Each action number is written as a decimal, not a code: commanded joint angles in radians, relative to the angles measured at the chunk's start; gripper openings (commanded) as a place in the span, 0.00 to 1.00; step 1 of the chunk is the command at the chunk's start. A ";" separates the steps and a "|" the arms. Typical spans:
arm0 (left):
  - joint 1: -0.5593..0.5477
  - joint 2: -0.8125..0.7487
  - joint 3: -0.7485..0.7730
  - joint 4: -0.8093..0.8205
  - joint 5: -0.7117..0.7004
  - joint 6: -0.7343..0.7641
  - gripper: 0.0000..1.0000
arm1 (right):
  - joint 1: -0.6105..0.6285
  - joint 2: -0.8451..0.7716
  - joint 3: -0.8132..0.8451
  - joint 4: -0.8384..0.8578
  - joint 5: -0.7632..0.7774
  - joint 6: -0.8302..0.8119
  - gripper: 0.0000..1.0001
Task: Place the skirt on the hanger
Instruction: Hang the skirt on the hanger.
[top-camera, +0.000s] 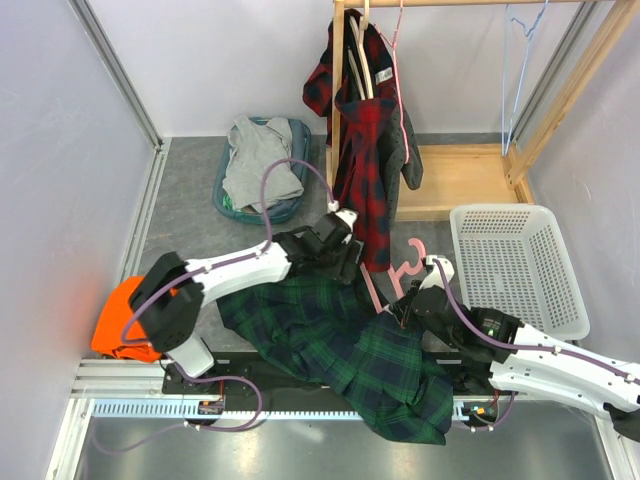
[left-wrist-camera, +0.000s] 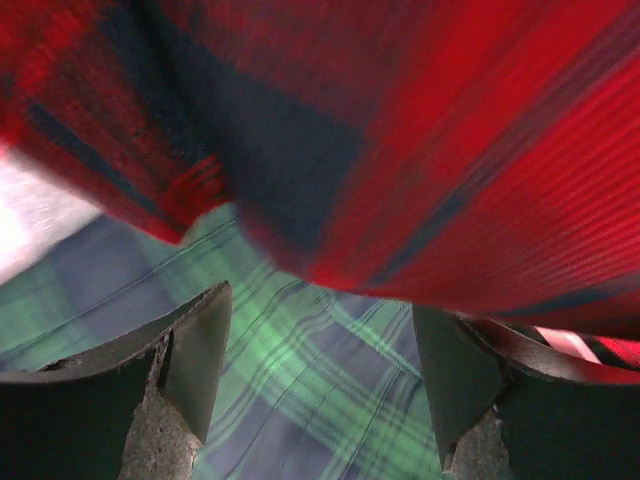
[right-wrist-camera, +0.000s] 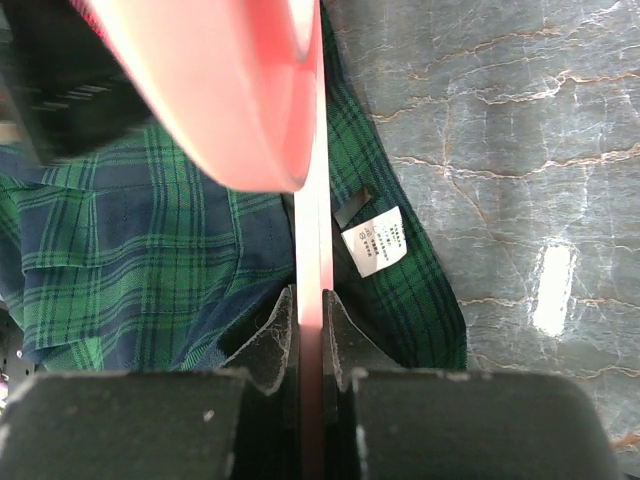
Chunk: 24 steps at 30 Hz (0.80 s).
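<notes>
Right claw (right-wrist-camera: 311, 320) pinches the pink hanger (right-wrist-camera: 310, 250) over the green plaid skirt (top-camera: 340, 350), seen from my remote console.

On my screens the skirt lies crumpled at table centre, spilling toward 5 o'clock over the near edge, its white label (right-wrist-camera: 375, 240) just at 3 o'clock of the hanger's bar. At the skirt's 12 o'clock edge my left claw (left-wrist-camera: 320, 370) stands spread wide above the fabric, gripping nothing, with a red plaid shirt (top-camera: 365, 150) hanging close before it. Farther out, the wooden rack (top-camera: 450, 180) stands at 1 o'clock and a white basket (top-camera: 520, 265) at 3 o'clock.
</notes>
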 joint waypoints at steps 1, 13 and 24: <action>-0.019 0.078 0.091 0.048 0.003 0.070 0.79 | 0.002 -0.008 -0.016 0.022 -0.035 -0.002 0.00; -0.064 0.277 0.190 0.032 -0.093 0.079 0.61 | 0.003 -0.036 -0.022 0.026 -0.047 -0.002 0.00; -0.065 0.293 0.202 -0.053 -0.195 0.102 0.33 | 0.002 -0.037 -0.015 0.024 -0.044 -0.008 0.00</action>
